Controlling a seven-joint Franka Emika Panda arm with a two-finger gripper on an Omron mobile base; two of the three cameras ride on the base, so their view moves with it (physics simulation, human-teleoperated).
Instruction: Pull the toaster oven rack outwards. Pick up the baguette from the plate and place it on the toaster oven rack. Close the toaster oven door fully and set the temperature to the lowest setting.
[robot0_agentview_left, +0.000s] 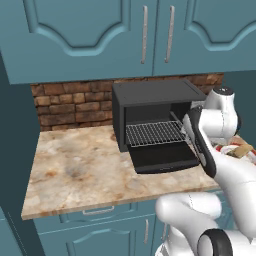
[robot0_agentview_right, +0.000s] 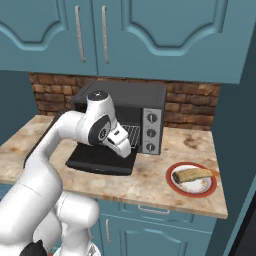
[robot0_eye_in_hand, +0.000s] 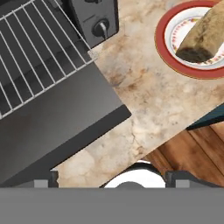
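The black toaster oven (robot0_agentview_left: 155, 92) stands on the counter with its door (robot0_agentview_left: 162, 157) folded down flat. The wire rack (robot0_agentview_left: 155, 133) juts out over the door. My gripper (robot0_eye_in_hand: 114, 179) hovers above the door's right front corner, open, fingertips (robot0_eye_in_hand: 46, 178) far apart with nothing between them. In the right base view my gripper (robot0_agentview_right: 126, 150) sits in front of the oven (robot0_agentview_right: 135, 95), above the door (robot0_agentview_right: 95, 160). The baguette (robot0_agentview_right: 192, 175) lies on the red-rimmed plate (robot0_agentview_right: 172, 185) to the oven's right. The hand view shows rack (robot0_eye_in_hand: 35, 52), door (robot0_eye_in_hand: 57, 127), baguette (robot0_eye_in_hand: 203, 37) and plate (robot0_eye_in_hand: 162, 48).
Three knobs (robot0_agentview_right: 152, 132) sit on the oven's silver panel; one knob (robot0_eye_in_hand: 101, 27) shows in the hand view. Teal cabinets hang above, brick wall behind. Bare marble counter (robot0_agentview_left: 75, 160) stretches left of the oven. The counter's front edge and wooden floor (robot0_eye_in_hand: 188, 153) lie below my hand.
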